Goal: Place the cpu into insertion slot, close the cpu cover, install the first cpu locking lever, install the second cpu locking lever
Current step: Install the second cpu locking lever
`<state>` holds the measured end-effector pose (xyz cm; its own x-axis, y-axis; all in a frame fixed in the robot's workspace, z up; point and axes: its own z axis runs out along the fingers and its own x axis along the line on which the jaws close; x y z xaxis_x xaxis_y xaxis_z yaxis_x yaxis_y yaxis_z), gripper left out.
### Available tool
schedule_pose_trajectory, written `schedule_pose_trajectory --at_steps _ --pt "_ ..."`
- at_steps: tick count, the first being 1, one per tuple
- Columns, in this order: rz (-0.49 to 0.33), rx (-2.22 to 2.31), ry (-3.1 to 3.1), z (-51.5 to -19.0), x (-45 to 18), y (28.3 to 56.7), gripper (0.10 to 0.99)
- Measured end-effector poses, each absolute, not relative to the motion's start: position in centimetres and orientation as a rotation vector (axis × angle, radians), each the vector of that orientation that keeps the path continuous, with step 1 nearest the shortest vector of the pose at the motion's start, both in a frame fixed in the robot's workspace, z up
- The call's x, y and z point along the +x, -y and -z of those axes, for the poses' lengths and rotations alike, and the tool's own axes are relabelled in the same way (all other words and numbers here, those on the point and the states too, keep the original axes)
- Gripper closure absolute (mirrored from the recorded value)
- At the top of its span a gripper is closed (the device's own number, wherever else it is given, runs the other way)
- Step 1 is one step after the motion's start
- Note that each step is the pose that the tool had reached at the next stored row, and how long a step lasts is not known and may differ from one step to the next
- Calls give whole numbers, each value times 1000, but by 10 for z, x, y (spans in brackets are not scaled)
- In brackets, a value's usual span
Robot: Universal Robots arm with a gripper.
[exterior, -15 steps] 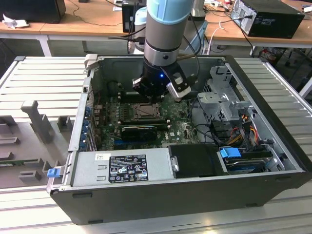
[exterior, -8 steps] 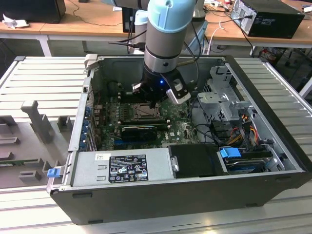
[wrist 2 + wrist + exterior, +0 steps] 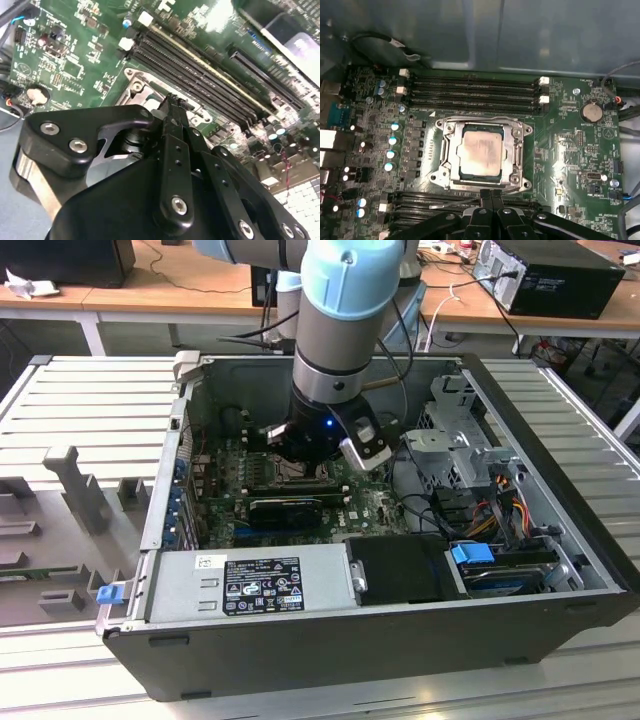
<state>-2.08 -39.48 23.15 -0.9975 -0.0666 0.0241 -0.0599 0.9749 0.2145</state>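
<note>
Reaching down into an open computer case (image 3: 330,640), the arm (image 3: 345,320) is holding its gripper (image 3: 300,455) low over the motherboard (image 3: 225,505), close to the insertion slot (image 3: 297,476). In the exterior view, grey ribbed tabletop (image 3: 90,400) is lying at the view's left, the case is sitting in the middle with its labelled power supply (image 3: 250,585) along the near edge, and a drive cage (image 3: 470,440) with coloured cables is standing at the view's right.

In the first wrist view the motherboard (image 3: 370,130) is showing capacitors on one side, then the insertion slot (image 3: 482,150) in the middle, then a coin cell (image 3: 591,111) further across. The cpu (image 3: 480,152) is sitting flat in the slot, and the cpu cover (image 3: 512,150) is lying down around it, framing its pale top. Memory slots (image 3: 470,92) are running along the far side of the socket. The gripper (image 3: 491,196) is hovering just beside the socket's near edge, its fingers (image 3: 485,200) pressed together, holding nothing.

In the second wrist view the closed gripper (image 3: 172,102) is pointing at the socket's metal rim (image 3: 137,85), with memory slots (image 3: 200,70) beyond.
</note>
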Motion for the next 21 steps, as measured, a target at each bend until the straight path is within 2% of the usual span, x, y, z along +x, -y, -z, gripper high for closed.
schedule_pose_trajectory --at_steps 3,10,16,21 --pt "345 99 3090 -228 -43 396 980" --pt "362 102 3088 -217 -50 398 980" --pt "464 113 3075 -215 -58 405 980" --pt "483 127 3071 -213 -66 410 980"
